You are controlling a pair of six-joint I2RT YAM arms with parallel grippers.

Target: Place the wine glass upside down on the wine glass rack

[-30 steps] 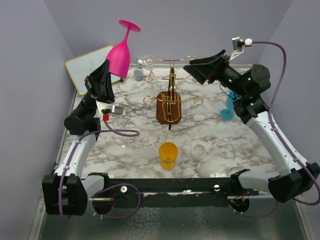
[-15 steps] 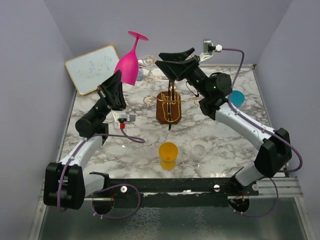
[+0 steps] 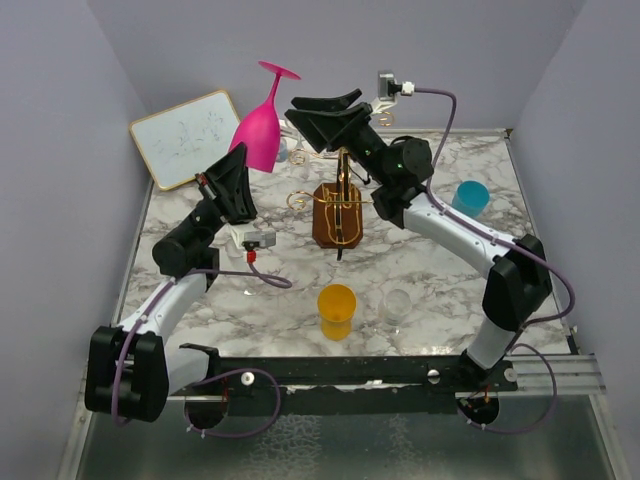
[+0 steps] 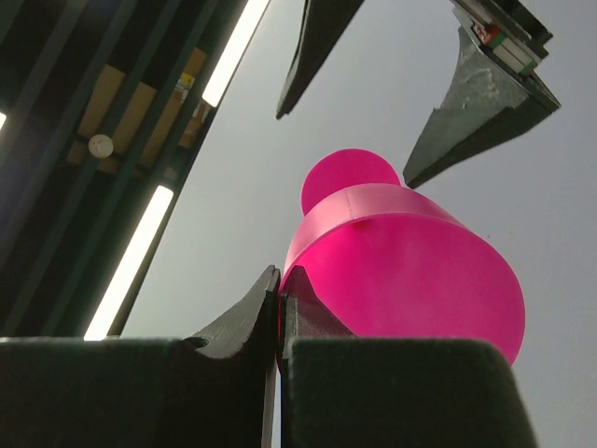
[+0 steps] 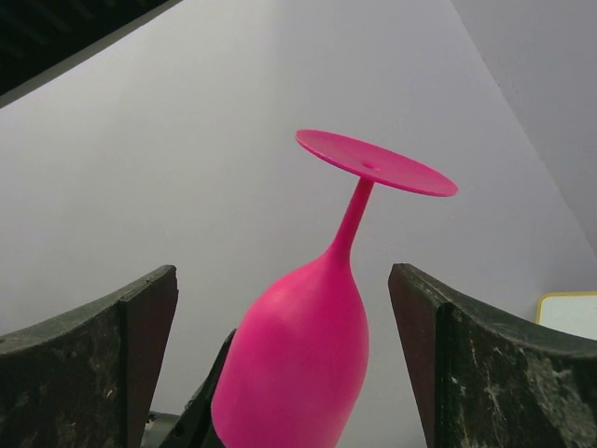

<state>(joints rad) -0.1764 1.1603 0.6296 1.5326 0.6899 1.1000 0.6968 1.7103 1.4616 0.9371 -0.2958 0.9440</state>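
A pink wine glass [image 3: 262, 122] hangs upside down above the table's back left, foot uppermost and tilted right. My left gripper [image 3: 241, 176] is shut on its rim; the left wrist view shows both fingers [image 4: 244, 322] pinching the wall of the glass [image 4: 410, 271]. My right gripper [image 3: 308, 106] stands open just right of the glass, pointing at it. From the right wrist, the glass [image 5: 303, 355] sits between and beyond the spread right gripper [image 5: 282, 273], not touched. The wine glass rack [image 3: 340, 212], gold wire on a brown block, stands mid-table below the right arm.
A whiteboard [image 3: 184, 136] leans at the back left. An orange cup [image 3: 336, 308] and a clear glass [image 3: 398, 303] stand near the front. A blue cup [image 3: 468, 197] is at the right. Clear glasses [image 3: 296, 124] stand behind the rack.
My right arm has swung left from the table's right side to beside the glass, uncovering the blue cup. My left arm has carried the glass slightly right.
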